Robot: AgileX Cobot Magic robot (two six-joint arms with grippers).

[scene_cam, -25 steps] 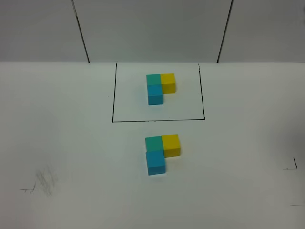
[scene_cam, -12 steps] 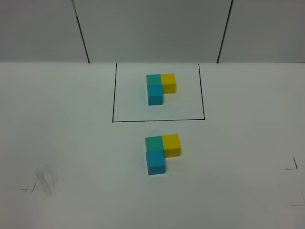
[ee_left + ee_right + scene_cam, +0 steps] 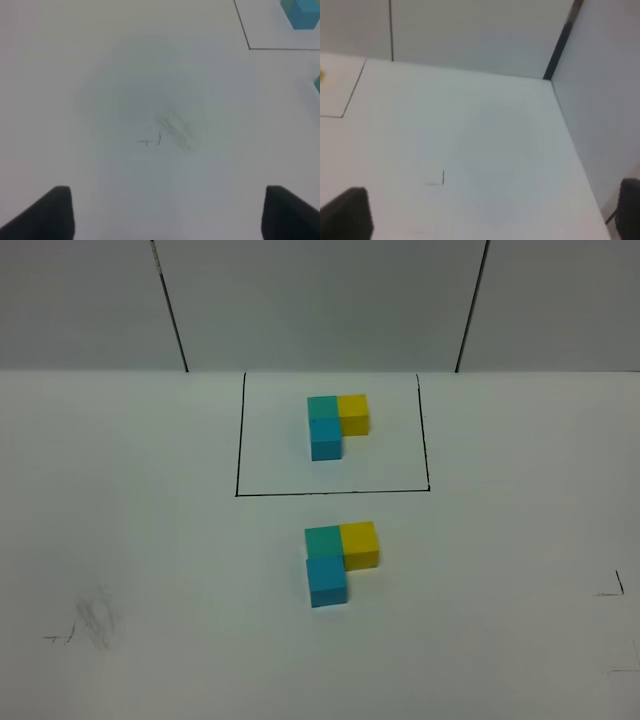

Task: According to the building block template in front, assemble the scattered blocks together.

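The building block template (image 3: pixel 335 423) is an L of teal-green, yellow and sky-blue cubes inside a thin black drawn rectangle (image 3: pixel 238 440) at the back of the table. Nearer the front, three unframed cubes stand pushed together in the same L: teal-green (image 3: pixel 322 540), yellow (image 3: pixel 359 543), sky-blue (image 3: pixel 327 581). Neither arm shows in the high view. In the left wrist view my left gripper (image 3: pixel 167 212) is open and empty over bare table, with a template sky-blue cube (image 3: pixel 301 12) at the edge. In the right wrist view my right gripper (image 3: pixel 490 215) is open and empty.
The table is white, with pencil smudges at the front left (image 3: pixel 95 620) and small black marks at the right (image 3: pixel 612 588). Grey wall panels with dark seams (image 3: pixel 170 310) stand behind. A side wall (image 3: pixel 605 100) bounds the table's right edge.
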